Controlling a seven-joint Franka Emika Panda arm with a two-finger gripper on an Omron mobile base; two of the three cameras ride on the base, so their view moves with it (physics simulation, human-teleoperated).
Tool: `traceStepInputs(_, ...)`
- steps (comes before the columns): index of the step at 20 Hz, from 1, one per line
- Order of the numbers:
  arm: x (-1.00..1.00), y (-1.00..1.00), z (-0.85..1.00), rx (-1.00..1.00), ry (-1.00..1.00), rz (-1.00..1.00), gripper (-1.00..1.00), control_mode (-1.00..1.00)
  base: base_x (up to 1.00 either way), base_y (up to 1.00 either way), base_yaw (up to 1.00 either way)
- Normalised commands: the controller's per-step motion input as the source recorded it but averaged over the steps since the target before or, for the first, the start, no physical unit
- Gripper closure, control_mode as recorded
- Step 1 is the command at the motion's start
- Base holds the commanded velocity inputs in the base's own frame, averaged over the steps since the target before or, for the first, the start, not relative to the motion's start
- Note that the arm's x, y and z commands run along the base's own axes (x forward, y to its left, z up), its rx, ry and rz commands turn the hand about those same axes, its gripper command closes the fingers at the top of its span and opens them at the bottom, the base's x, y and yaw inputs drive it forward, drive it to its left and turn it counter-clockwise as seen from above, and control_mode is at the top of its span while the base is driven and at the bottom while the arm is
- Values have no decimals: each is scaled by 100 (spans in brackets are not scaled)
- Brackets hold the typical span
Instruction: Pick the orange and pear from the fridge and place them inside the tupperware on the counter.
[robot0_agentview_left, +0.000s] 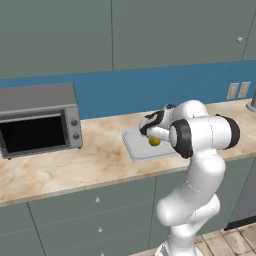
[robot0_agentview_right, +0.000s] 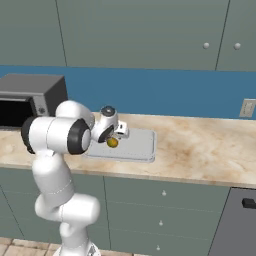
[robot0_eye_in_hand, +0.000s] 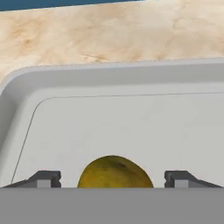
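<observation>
A golden-yellow round fruit with darker mottling, which I take for the orange (robot0_eye_in_hand: 114, 173), lies in the pale grey tupperware (robot0_eye_in_hand: 131, 76) on the beige counter (robot0_eye_in_hand: 87, 35). My gripper (robot0_eye_in_hand: 113, 179) is open just above it. One fingertip (robot0_eye_in_hand: 47, 179) stands on each side of the fruit with a gap, touching nothing. From the base views the orange (robot0_agentview_left: 154, 141) (robot0_agentview_right: 113, 142) shows under the gripper (robot0_agentview_left: 152, 135) (robot0_agentview_right: 116, 136), near the tupperware's (robot0_agentview_left: 137, 149) (robot0_agentview_right: 142, 145) left part. The pear and the fridge are out of view.
A grey toaster oven (robot0_agentview_left: 37, 120) (robot0_agentview_right: 27, 102) stands on the counter (robot0_agentview_left: 75, 165) (robot0_agentview_right: 200, 150) to the left of the tray. Wall sockets (robot0_agentview_left: 238, 90) sit on the blue wall strip. Grey-green drawers run below, closed wall cabinets above.
</observation>
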Motion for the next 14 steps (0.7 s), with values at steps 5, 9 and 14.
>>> traceStepInputs(5, -36, -8, 77, 0, -3, 0, -100, -100, 0, 0, 0)
traceStepInputs(9, -92, -9, 99, 0, -2, 0, -100, -100, 0, 0, 0)
traceStepInputs(14, -100, -6, 100, 0, -4, 0, -100, -100, 0, 0, 0)
